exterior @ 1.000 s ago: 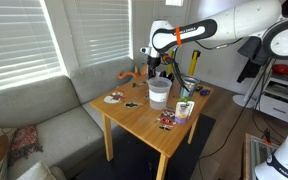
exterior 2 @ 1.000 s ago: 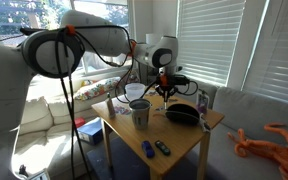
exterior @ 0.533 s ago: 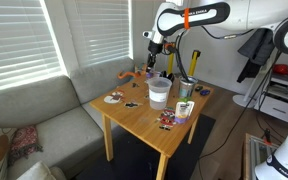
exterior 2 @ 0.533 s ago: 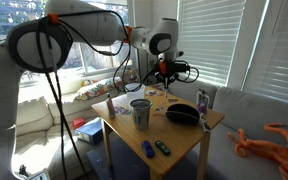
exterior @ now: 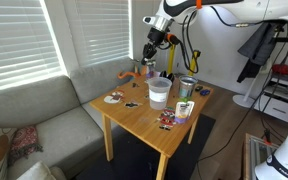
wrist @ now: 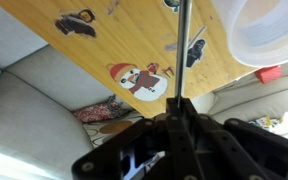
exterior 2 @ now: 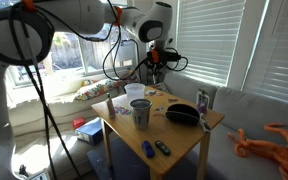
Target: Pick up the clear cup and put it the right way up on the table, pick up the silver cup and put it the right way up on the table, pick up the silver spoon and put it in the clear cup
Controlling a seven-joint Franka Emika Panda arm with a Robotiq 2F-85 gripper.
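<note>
My gripper (exterior: pixel 151 58) is high above the far side of the light-brown wooden table (exterior: pixel 144 122), shut on the silver spoon (wrist: pixel 180 50). The spoon's thin handle runs from my jaws (wrist: pixel 177 108) toward the tabletop (wrist: pixel 104 45). The gripper also shows in an exterior view (exterior 2: pixel 155 66). The clear cup (exterior: pixel 158 92) stands upright with its mouth open, below and slightly beside the gripper; its rim fills the wrist view's top right corner (wrist: pixel 274 30). The silver cup (exterior: pixel 187 88) stands upright near it. Both cups show in an exterior view: clear (exterior 2: pixel 134 93), silver (exterior 2: pixel 140 113).
An orange plush toy (exterior: pixel 132 75) lies on the sofa beyond the table. A small pouch (exterior: pixel 182 110) and flat stickers (wrist: pixel 144 80) lie on the tabletop. A black bowl-like object (exterior 2: pixel 184 113) sits on the table. A grey sofa (exterior: pixel 44 115) stands beside it.
The gripper has risen well above the table with the spoon in it and shifted slightly sideways. The cups have not moved.
</note>
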